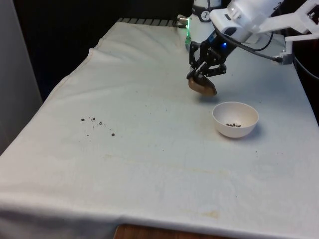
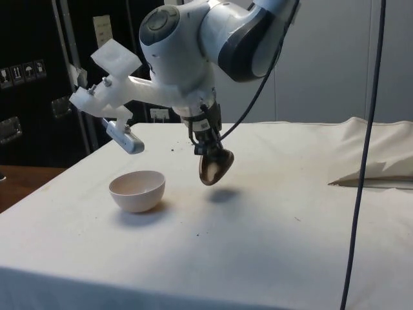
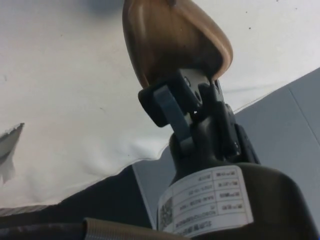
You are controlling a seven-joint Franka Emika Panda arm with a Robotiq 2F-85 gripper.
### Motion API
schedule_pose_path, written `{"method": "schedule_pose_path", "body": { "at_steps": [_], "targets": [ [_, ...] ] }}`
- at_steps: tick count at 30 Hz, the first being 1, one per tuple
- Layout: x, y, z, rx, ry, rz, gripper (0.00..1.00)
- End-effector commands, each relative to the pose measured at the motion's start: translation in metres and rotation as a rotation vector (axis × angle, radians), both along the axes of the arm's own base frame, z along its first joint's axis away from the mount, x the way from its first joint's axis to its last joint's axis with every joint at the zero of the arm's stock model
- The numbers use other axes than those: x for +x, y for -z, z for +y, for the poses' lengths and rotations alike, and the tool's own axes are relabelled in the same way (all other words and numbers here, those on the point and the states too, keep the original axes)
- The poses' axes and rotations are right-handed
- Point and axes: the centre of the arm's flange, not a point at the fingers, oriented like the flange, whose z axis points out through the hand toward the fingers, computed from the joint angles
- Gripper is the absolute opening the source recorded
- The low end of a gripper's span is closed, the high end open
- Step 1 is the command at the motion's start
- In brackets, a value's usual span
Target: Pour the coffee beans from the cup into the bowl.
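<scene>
My gripper is shut on the rim of a brown cup, which hangs tilted on its side above the cloth. The white bowl stands on the table to the front view's right of the cup, a little nearer the camera, with a few coffee beans inside. From the side, the cup floats beside the bowl, apart from it, with my gripper above. Close up, the fingers pinch the cup at its wall.
Several spilled coffee beans lie scattered on the white cloth towards the front view's left. A cable hangs down at the side. The cloth bunches into a fold near one table edge.
</scene>
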Motion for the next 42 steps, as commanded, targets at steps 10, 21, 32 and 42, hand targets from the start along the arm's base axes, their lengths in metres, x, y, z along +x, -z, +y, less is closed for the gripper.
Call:
{"method": "schedule_pose_path", "body": {
  "at_steps": [10, 21, 32, 42],
  "targets": [
    [0.002, 0.002, -0.003, 0.077, 0.021, -0.030, 0.00],
    [0.004, 0.004, -0.009, 0.139, 0.033, -0.067, 0.00],
    [0.005, 0.008, -0.019, 0.205, 0.040, -0.107, 0.00],
    [-0.003, 0.016, -0.031, 0.233, 0.048, -0.117, 0.00]
  ]
}}
